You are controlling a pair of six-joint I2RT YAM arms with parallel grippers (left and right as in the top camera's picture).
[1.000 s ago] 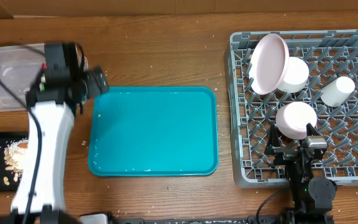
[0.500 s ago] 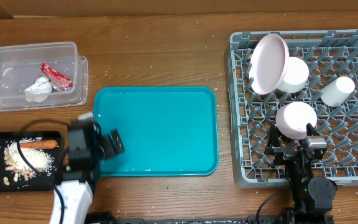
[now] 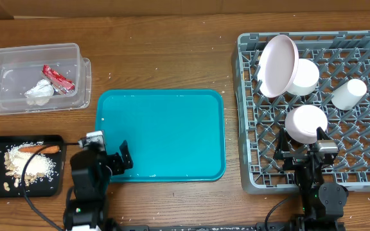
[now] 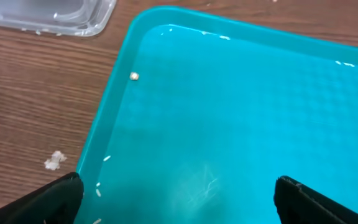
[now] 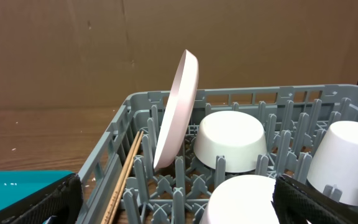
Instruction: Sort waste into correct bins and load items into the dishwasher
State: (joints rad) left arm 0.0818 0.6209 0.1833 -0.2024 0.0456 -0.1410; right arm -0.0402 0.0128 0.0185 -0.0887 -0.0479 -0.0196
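Hovering over the teal tray [image 3: 172, 128], the left gripper [image 3: 119, 160] is gaping empty (right gripper [image 5: 178, 202] likewise, facing 1 racked plate [image 5: 178, 106]).

teal tray [image 3: 166, 128], grey rack [image 3: 360, 155], white bowl [image 3: 306, 122]

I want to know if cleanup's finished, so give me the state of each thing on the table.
Teal tray, bare except crumbs.
Clear tub, holding napkin and red wrapper.
Black tray, holding food scraps and carrot.
Dish rack, loaded.
Plate, standing on edge, leaning.
Back bowl, upside down.
Front bowl, upside down.
Cup, in the rack.
Left gripper, jaws open, empty.
Right gripper, jaws open, empty.
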